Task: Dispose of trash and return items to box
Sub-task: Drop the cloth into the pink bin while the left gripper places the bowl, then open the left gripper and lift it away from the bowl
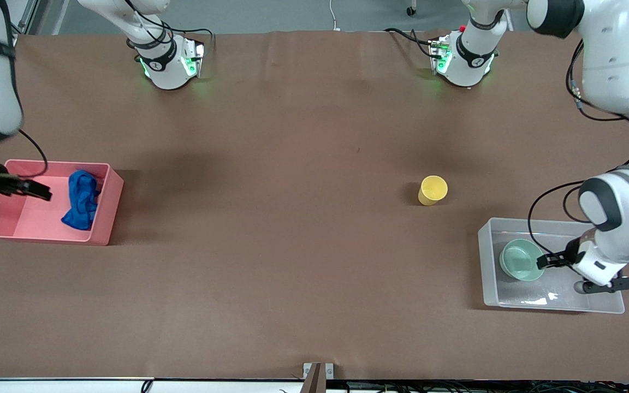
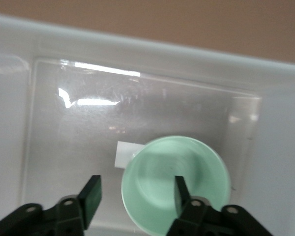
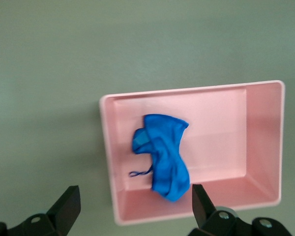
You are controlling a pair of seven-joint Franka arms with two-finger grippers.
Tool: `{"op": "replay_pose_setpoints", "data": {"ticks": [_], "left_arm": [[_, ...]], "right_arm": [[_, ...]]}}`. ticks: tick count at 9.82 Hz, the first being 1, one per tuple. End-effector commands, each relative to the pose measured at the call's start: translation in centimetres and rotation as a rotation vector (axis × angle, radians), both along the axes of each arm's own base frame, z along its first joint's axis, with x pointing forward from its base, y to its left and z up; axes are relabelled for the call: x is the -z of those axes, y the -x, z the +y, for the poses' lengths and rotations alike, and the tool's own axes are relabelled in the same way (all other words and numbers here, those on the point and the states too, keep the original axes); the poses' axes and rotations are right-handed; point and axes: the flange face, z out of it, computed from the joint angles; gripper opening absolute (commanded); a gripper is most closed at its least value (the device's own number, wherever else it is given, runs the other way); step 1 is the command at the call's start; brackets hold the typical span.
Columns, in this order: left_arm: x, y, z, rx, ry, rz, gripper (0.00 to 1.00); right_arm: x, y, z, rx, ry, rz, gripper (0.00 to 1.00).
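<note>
Under bowl (image 2: 174,189): blank white sticker (image 2: 124,153)

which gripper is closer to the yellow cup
Left. The left gripper is open over the clear box, just above the green bowl, not far from the yellow cup. The right gripper is open over the pink bin.

The front view looks down from high across the table (image 1: 292,245), facing both arm bases; the left wrist view looks close down into the clear box (image 2: 152,51), also seen in front (image 1: 489,273); the right wrist view looks down from higher on the pink bin (image 3: 265,142), shared likewise (image 1: 104,218).
</note>
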Motion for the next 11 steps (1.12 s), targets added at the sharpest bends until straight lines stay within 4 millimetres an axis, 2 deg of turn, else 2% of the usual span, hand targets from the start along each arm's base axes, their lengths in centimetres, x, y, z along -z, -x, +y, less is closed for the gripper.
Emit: {"op": "replay_pose_setpoints", "data": {"ticks": [1, 3, 4, 5, 6, 7, 9, 11], "left_arm": [[-7.5, 2.1, -5.3, 0.151, -0.032, 0.027, 1.00], [-14.4, 5.7, -9.5, 0.137, 0.002, 0.069, 1.00], [-17.3, 8.0, -12.0, 0.131, 0.009, 0.067, 1.00], [-18.5, 10.8, -13.8, 0.133, 0.014, 0.071, 1.00], [-18.2, 14.0, -15.2, 0.130, 0.012, 0.086, 1.00], [-17.3, 15.9, -16.4, 0.136, 0.009, 0.081, 1.00], [-12.3, 18.7, -19.1, 0.139, 0.001, 0.051, 1.00], [-6.1, 20.4, -20.1, 0.135, 0.008, -0.014, 1.00]], "right_arm": [[-8.2, 2.3, 1.8, 0.043, -0.052, -0.045, 1.00], [-18.2, 4.3, 2.6, 0.037, -0.056, -0.026, 1.00], [-19.9, 4.4, 2.7, 0.025, -0.052, -0.046, 1.00], [-19.7, 4.4, 2.8, 0.021, -0.048, -0.035, 1.00], [-19.7, 4.4, 3.2, 0.012, -0.048, -0.033, 1.00], [-19.7, 4.3, 3.8, 0.001, -0.048, -0.033, 1.00], [-19.7, 4.3, 3.8, 0.004, -0.052, -0.036, 1.00], [-19.7, 4.3, 3.3, 0.011, -0.053, -0.040, 1.00]]}}
